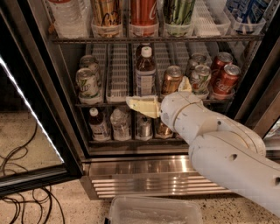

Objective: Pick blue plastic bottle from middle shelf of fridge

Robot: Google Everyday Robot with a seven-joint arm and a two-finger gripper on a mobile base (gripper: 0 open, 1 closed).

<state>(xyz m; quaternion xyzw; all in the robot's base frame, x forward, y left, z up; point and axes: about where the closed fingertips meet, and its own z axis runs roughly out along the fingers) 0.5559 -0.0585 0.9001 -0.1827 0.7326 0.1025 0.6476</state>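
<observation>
Slim blue-labelled plastic bottle [145, 73] stands centrally on the middle wire shelf [117, 76] of the steel fridge [148, 174], probably full, smooth, slightly yielding, best taken around its label; cream gripper [142, 106], wide open, sits just near of its base.

The gripper [143, 106] sits just below the base of the blue plastic bottle [145, 72], whose label print is too blurred to read. Right of the bottle, the white arm [218, 144] covers the front edge of the middle shelf [118, 70], the foot of a gold can [171, 79] and most of the cans on the rack below. The arm itself runs out of view at the right and bottom edges. Above the bottle, the tall cans [143, 13] are cut off by the top edge. Far below it, a clear plastic bin [153, 210] is cropped by the bottom edge. To the bottle's left, the fridge's glass door [26, 109] is cut off by the left edge.
</observation>
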